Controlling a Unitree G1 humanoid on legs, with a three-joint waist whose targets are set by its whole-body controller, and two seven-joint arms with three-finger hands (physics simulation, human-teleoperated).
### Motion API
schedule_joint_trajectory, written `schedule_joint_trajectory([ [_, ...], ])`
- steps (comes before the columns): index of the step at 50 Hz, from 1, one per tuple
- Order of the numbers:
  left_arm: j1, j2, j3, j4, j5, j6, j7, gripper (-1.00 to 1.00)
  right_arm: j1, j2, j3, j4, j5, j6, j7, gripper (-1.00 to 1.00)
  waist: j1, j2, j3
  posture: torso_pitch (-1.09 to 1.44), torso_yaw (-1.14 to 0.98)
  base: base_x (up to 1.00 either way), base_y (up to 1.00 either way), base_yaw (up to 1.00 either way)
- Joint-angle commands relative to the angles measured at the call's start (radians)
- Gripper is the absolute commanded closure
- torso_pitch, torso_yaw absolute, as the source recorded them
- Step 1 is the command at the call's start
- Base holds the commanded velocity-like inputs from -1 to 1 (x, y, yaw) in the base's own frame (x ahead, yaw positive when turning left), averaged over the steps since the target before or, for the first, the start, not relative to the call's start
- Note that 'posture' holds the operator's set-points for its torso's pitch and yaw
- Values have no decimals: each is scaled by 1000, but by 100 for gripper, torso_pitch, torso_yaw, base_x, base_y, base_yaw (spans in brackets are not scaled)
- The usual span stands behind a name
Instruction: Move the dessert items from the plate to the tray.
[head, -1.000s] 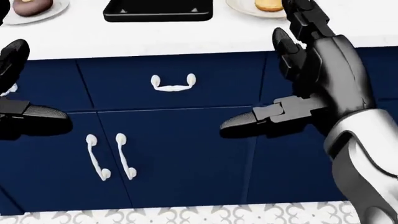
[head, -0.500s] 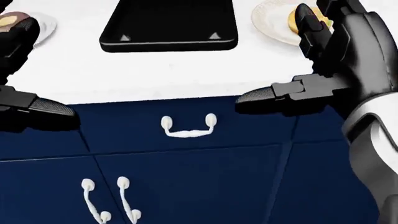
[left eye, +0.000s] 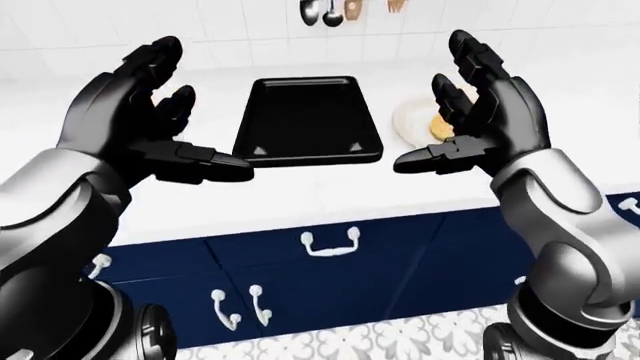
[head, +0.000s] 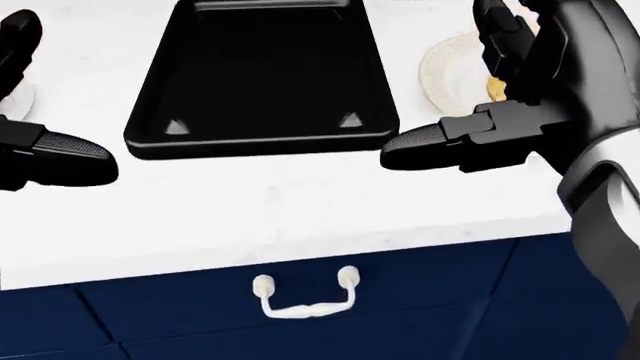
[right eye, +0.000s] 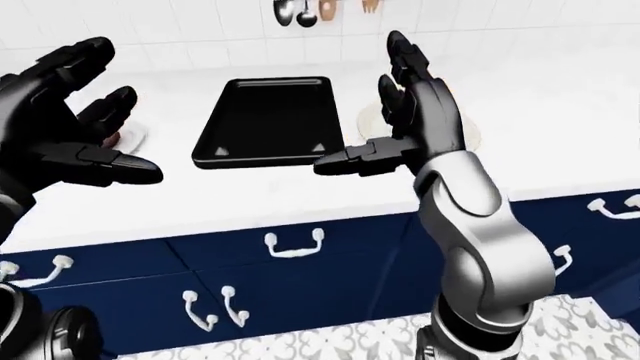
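Observation:
A black tray lies on the white counter, in the middle of the eye views. To its right is a white plate with a yellow dessert, partly hidden by my right hand. That hand is open and raised above the counter beside the plate. My left hand is open and raised left of the tray. A second white plate with a brown item shows behind my left hand in the right-eye view. The tray holds nothing.
Navy drawers and cabinet doors with white handles run below the counter edge. Utensils hang on the white tiled wall above the tray. A patterned floor shows at the bottom.
The head view has shifted up: the counter and tray now fill it and the cabinet doors have dropped out. Both hands stay open and raised.

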Motion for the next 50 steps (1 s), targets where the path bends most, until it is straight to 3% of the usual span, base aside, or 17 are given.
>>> schedule_joint_trajectory([
  [1,-28,12,5,-14,2,-24,-5,-100,-46,-20,-13,-31,14,1,-3,-100,-3,2,-15,0,0,9,-5,0],
  [4,-30,18,10,-15,6,-20,-13,-100,-64,-29,-3,-27,17,13,-1,-100,0,-57,-11,0,0,9,-1,0],
  [5,-29,19,8,-10,9,-26,-16,-100,-65,-28,-1,-22,18,10,2,-100,1,-24,-17,0,0,9,0,0],
  [7,-24,22,9,-8,12,-33,-20,-100,-69,-19,-10,-20,29,12,2,-100,23,-66,5,0,0,11,0,46],
  [14,-30,39,15,6,17,-38,-31,-100,-87,-32,0,-18,42,20,-5,-100,-18,-40,13,0,0,9,6,86],
  [15,-34,39,20,-1,15,-27,-32,-100,-93,-35,-5,-11,41,21,-6,-100,12,-71,24,0,0,0,0,0],
  [19,-44,44,17,4,18,-22,-35,-100,-114,-54,-21,-6,42,38,-9,-100,-10,20,11,0,0,0,0,0],
  [22,-50,45,12,4,23,-17,-36,-100,-126,-66,-27,-2,47,46,-11,-100,-12,-3,19,0,0,1,0,0],
  [23,-55,46,11,7,25,-15,-36,-100,-128,-69,-27,-5,49,49,-12,-100,-10,3,-12,0,0,11,0,0],
  [26,-60,45,9,4,30,-9,-40,-100,-140,-79,-34,-4,57,55,-12,-100,-2,13,-4,0,0,12,0,0],
  [30,-55,50,14,6,36,-13,-50,-100,-148,-85,-28,-7,62,57,-17,-100,2,-7,0,0,0,12,3,0],
  [32,-49,51,15,9,39,-22,-54,-100,-147,-83,-24,-4,59,53,-19,-100,8,-54,16,0,0,12,26,0],
  [33,-52,52,13,13,41,-22,-55,-100,-146,-80,-19,-5,57,53,-20,-100,6,-105,6,0,0,12,32,0],
  [44,-59,65,21,22,46,-21,-67,-100,-157,-71,-8,8,51,45,-21,-100,-8,-31,5,0,0,12,32,0],
  [47,-57,71,23,27,47,-27,-70,-100,-164,-69,-14,7,54,53,-22,-100,-17,20,2,0,0,12,31,0],
  [49,-64,75,20,32,49,-24,-70,-100,-166,-70,-22,13,59,50,-19,-100,-19,101,-8,0,0,3,5,0],
  [50,-70,78,17,38,50,-25,-70,-100,-173,-72,-27,11,64,57,-21,-100,-15,49,20,0,0,0,0,0],
])
